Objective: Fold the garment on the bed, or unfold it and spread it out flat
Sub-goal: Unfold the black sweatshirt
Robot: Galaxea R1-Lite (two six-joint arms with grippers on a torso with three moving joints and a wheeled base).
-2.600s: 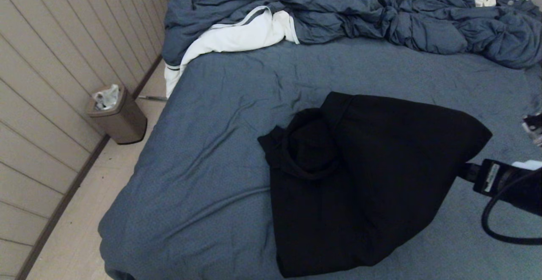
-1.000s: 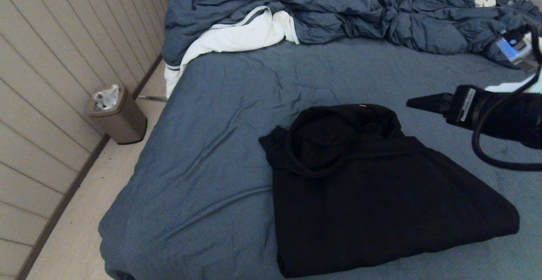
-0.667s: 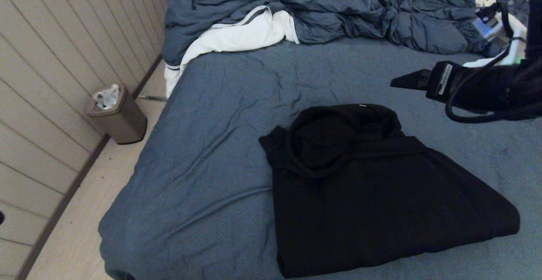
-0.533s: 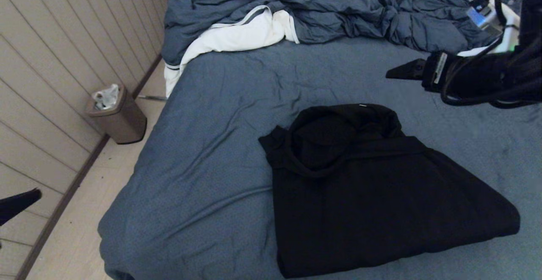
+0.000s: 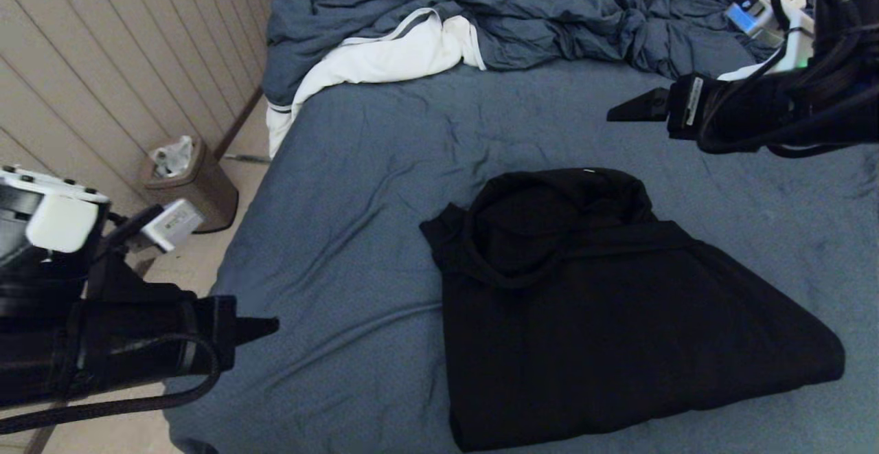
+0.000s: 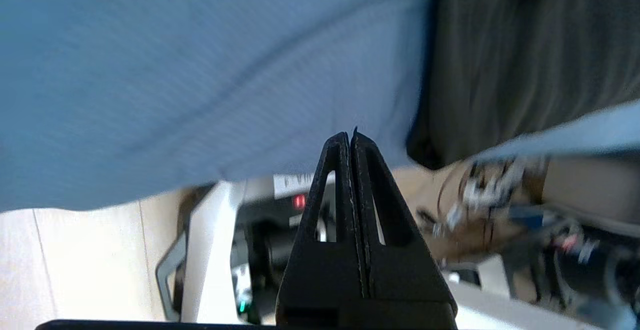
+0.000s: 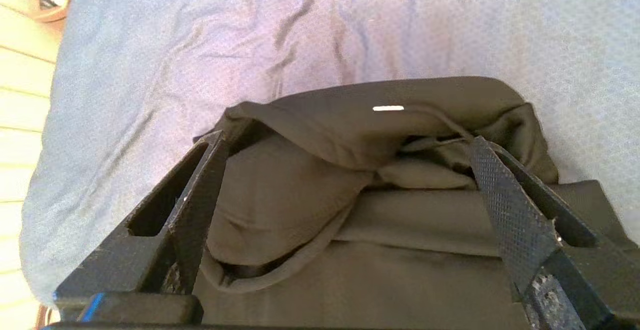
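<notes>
Folded black garment on the bed, both my grippers clear of it.

The garment (image 5: 604,303) lies folded on the bed (image 5: 357,186), toward my near right side, its hood bunched at the far edge of the stack. My right gripper (image 7: 345,170) hangs above the sheet beyond the hood with its fingers spread wide and nothing between them. My left gripper (image 6: 352,138) hovers at the bed's near left edge, well apart from the garment, fingers pressed together on nothing. A rumpled comforter (image 5: 535,14) and a white cloth (image 5: 384,59) lie at the far end; a bin (image 5: 189,189) stands on the floor by the wall.
</notes>
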